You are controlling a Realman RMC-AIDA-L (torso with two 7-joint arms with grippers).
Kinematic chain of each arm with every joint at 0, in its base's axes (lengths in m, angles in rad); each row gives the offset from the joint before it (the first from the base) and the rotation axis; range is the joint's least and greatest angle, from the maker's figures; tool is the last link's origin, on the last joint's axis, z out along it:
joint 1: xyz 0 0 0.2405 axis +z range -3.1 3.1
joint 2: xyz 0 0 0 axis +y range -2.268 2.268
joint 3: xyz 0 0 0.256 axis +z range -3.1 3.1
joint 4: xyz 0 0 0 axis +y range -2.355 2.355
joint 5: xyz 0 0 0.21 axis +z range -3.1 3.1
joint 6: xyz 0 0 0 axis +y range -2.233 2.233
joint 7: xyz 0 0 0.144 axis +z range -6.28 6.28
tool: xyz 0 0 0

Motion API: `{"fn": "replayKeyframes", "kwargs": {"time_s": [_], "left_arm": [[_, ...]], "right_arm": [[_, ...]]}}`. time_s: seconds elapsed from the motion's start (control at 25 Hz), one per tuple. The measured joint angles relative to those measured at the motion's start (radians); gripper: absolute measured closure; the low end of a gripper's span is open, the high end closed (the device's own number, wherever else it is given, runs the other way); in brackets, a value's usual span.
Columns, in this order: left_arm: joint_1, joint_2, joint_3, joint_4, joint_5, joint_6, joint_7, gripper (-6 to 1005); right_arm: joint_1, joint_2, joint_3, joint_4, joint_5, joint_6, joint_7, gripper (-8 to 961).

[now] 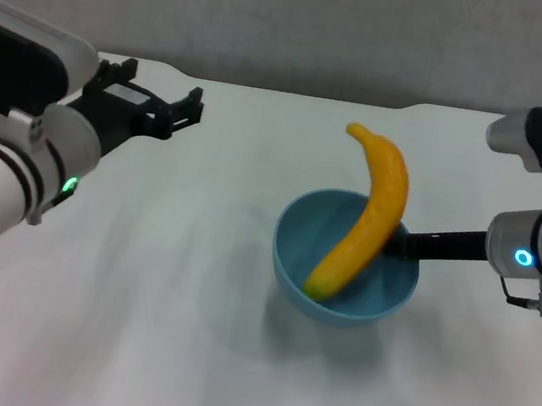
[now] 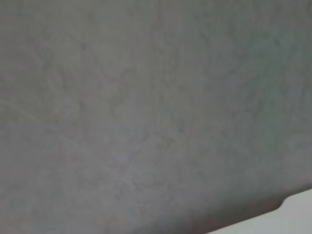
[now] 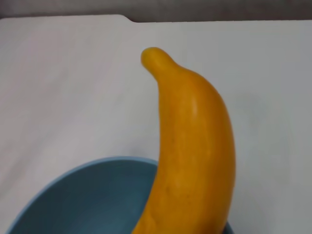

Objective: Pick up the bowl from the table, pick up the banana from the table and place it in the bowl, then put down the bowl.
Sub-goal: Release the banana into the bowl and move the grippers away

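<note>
The light-blue bowl point(image 1: 346, 279) is right of centre in the head view, with a shadow on the white table point(image 1: 137, 295) under it. The yellow banana point(image 1: 368, 217) lies in it, one end on the bowl's floor, its stem end leaning out over the far rim. My right gripper point(image 1: 404, 245) is shut on the bowl's right rim. The right wrist view shows the banana point(image 3: 195, 146) rising from the bowl point(image 3: 87, 195). My left gripper point(image 1: 164, 89) is open and empty, raised over the table's far left, well away from the bowl.
A grey wall point(image 1: 297, 15) stands behind the table's far edge, which has a shallow notch point(image 1: 307, 93). The left wrist view shows mostly that wall point(image 2: 146, 97) and a corner of the table point(image 2: 297, 214).
</note>
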Motion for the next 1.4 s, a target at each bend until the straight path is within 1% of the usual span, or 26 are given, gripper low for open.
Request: {"fn": "replayKeyframes", "kwargs": {"time_s": [0.08,0.2,0.32,0.48,0.68,0.8,1.0,1.2,1.4], "left_arm": [[-0.008,0.001,-0.022,0.044,0.018,-0.042,0.0,91],[-0.009,0.001,-0.056,0.111,0.06,-0.123,0.0,91],[-0.009,0.001,-0.076,0.149,0.072,-0.183,0.0,91],[-0.013,0.001,-0.109,0.188,0.07,-0.223,0.001,91],[-0.046,0.001,-0.147,0.284,0.064,-0.247,-0.002,91],[-0.043,0.0,-0.143,0.286,0.065,-0.255,-0.001,91],[-0.039,0.0,-0.138,0.285,0.064,-0.264,-0.003,91],[-0.033,0.0,-0.137,0.286,0.063,-0.265,-0.005,91],[-0.031,-0.003,-0.136,0.287,0.063,-0.271,-0.008,91]], "right_arm": [[0.017,0.001,0.002,-0.015,-0.005,0.003,-0.009,918],[0.032,0.01,-0.008,-0.026,-0.006,0.005,-0.018,918],[0.037,0.017,-0.03,-0.04,-0.004,0.007,-0.022,918],[0.037,0.02,-0.047,-0.051,0.001,0.007,-0.023,918],[0.031,0.02,-0.047,-0.053,0.002,-0.003,-0.03,919],[0.026,0.02,-0.047,-0.057,0.003,0.001,-0.028,919],[0.028,0.021,-0.048,-0.108,-0.003,0.0,-0.024,919],[0.026,0.019,-0.042,-0.112,-0.004,-0.011,-0.023,919],[0.027,0.019,-0.043,-0.111,-0.004,-0.029,-0.022,872]]}}
